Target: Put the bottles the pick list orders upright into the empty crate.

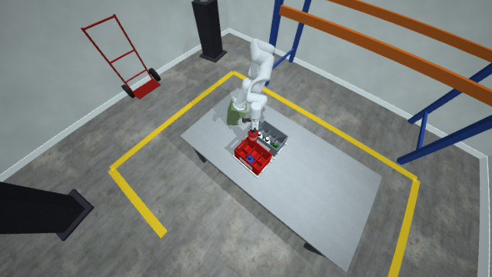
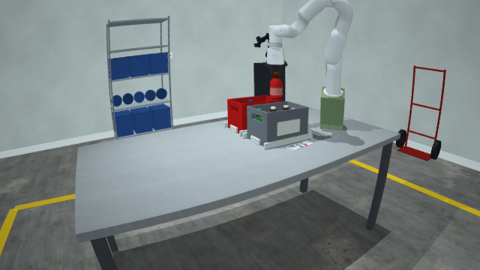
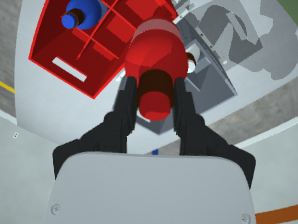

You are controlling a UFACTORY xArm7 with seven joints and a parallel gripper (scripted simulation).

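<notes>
the gripper pinches the red bottle by its neck, above the far edge of the red crate; carry it upright, probably toward the grey crate, and lower slowly.

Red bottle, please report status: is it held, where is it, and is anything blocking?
Gripper shut on red bottle at its neck. Bottle upright, above crates, over red crate edge. Nothing visible in the way.

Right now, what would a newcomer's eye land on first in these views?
The red bottle, hanging upright in the gripper, above the red crate near the gray crate. Next, the lone blue-capped bottle standing in the red crate, and bottles left in the gray crate beside it.
</notes>
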